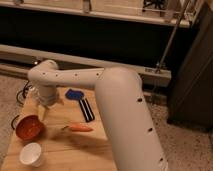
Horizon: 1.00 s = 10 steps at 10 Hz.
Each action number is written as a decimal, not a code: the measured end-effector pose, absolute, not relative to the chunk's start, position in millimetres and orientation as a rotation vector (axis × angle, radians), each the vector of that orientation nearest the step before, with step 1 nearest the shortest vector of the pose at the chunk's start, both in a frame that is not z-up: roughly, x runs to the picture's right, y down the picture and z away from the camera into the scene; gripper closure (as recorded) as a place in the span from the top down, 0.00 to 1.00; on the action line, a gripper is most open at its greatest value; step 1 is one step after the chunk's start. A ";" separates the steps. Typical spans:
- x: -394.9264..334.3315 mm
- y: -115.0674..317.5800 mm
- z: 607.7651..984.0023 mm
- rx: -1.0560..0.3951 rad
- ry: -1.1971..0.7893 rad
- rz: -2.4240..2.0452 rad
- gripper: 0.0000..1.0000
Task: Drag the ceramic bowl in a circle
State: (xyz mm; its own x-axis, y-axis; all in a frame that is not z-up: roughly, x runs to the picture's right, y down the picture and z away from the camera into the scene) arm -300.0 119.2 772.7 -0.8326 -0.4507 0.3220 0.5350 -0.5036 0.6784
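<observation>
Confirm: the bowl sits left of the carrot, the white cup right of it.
Wrong on the cup: the camera view shows the cup left of the carrot, nearer the camera than the bowl. The tool hangs by the bowl's far right rim.

Gripper (44, 110) low; far left

— How many bowls on the surface (75, 152)?
— One bowl (29, 126), red-orange.
— Cups?
— One cup (31, 154), white, in front of the bowl.
— Anything else lying there?
— One carrot (80, 128), one blue-and-black tool (82, 105) and one clear bottle. That makes five things, one of each kind.
— And the robot?
— One arm (115, 100), with one end effector (44, 111), pointing down just beside the bowl's far rim.
</observation>
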 end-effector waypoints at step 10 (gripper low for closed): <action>-360.2 154.8 799.0 0.025 -1.139 -2.357 0.79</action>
